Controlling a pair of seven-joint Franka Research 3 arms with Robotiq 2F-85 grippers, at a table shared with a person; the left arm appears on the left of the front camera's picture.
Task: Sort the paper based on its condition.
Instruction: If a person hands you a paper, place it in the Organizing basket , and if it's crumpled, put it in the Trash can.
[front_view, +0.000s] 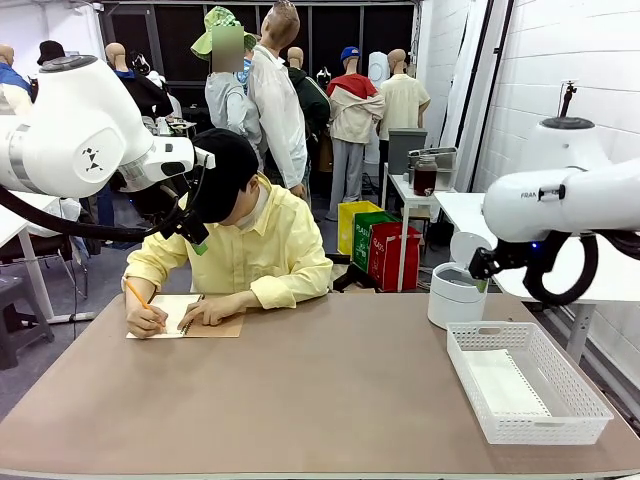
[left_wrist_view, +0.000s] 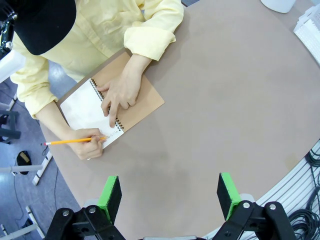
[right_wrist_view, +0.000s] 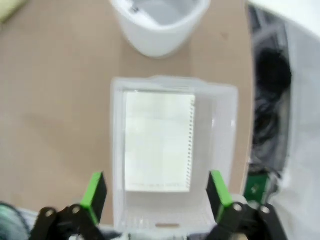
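One paper sheet (right_wrist_view: 157, 145) was seen lying flat inside the white basket (right_wrist_view: 117, 150), directly below the right pincer (right_wrist_view: 155, 192) and framed between its two green pads (right_wrist_view: 93, 190) in the wrist view. A perforated edge was noted along one long side of the sheet. No contact: sheet and pincer were kept apart. Right pincer was spread wide, with nothing held or touched. A white bin (right_wrist_view: 150, 47) was seen just beyond the basket's far end, ahead of the pincer.

Left pincer (left_wrist_view: 169, 197) was likewise spread wide and empty, hung above bare worktop (left_wrist_view: 225, 100). Ahead of it, off toward one pad's side, a tan-covered spiral notebook (left_wrist_view: 145, 97) was laid open on the worktop, well apart from the pincer. The notebook was held down by one hand (left_wrist_view: 120, 92) of the person. A yellow pencil (left_wrist_view: 75, 141) was gripped in the other hand (left_wrist_view: 90, 145) at the edge of the white page (left_wrist_view: 85, 107). Whether anything had been written on that page could not be told.
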